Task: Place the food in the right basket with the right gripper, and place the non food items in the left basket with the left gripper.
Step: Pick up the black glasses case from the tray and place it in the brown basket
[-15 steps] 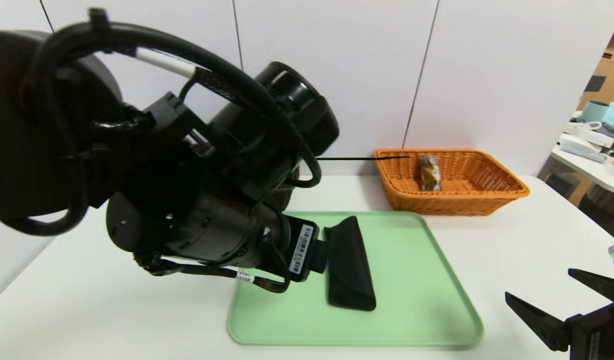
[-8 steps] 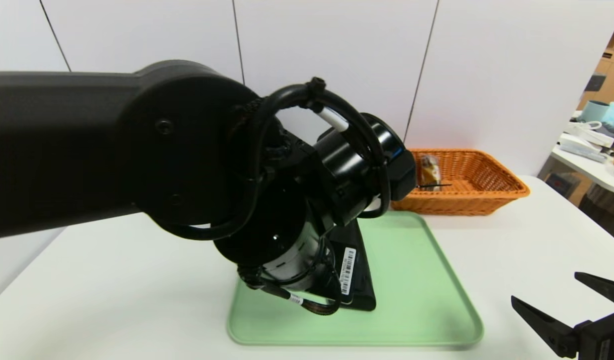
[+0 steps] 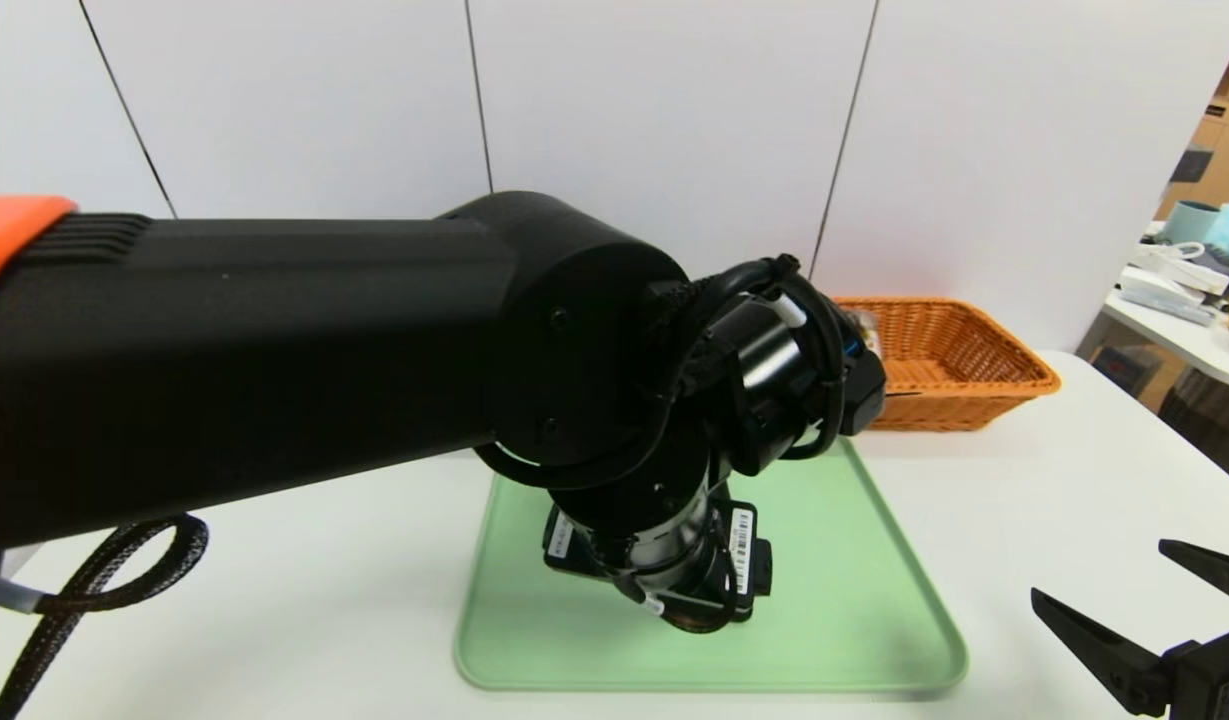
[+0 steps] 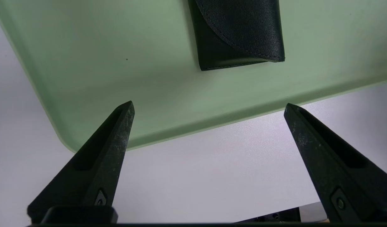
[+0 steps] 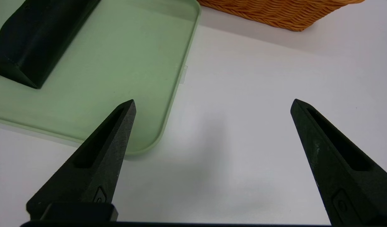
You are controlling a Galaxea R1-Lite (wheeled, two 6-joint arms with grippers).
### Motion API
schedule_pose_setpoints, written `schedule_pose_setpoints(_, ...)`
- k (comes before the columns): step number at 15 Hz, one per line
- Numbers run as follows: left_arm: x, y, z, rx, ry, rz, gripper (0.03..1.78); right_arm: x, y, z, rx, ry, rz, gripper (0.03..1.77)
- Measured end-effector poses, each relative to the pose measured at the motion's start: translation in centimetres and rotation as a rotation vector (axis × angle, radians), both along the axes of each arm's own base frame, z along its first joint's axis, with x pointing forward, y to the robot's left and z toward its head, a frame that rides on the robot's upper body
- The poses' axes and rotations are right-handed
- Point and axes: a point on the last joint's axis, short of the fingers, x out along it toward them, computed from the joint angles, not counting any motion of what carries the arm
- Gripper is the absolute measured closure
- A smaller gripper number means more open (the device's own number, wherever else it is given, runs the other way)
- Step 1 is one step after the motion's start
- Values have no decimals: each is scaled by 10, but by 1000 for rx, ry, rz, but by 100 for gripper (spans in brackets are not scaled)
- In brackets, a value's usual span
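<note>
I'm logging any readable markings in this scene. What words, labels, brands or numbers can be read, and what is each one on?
No text can be read here.
White barcode stickers on the left arm's wrist: print too small to read.
Glasses case on the green tray: no lettering visible.
Left gripper, right gripper and right basket: no markings visible.

White table (image 3: 274, 600) carrying a pale green tray (image 3: 874, 640) at centre and an orange wicker basket (image 3: 959, 370) behind it, near the wall.
</note>
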Motion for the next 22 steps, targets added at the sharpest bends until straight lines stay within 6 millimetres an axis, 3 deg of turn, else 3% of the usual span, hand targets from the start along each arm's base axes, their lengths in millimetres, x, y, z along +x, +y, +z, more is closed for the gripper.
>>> schedule_pose_setpoints(9, 20, -31, -24, -43, -69, 6, 12, 0, 0, -1, -6, 2, 4, 10)
schedule_pose_setpoints(17, 26, -39, -34, -25, -108, 6, 12, -3, -2, -1, -7, -8, 6, 10)
schedule_pose_setpoints(22, 38, -43, -51, 4, -108, -2, 12, -5, -2, 0, -9, -18, 9, 10)
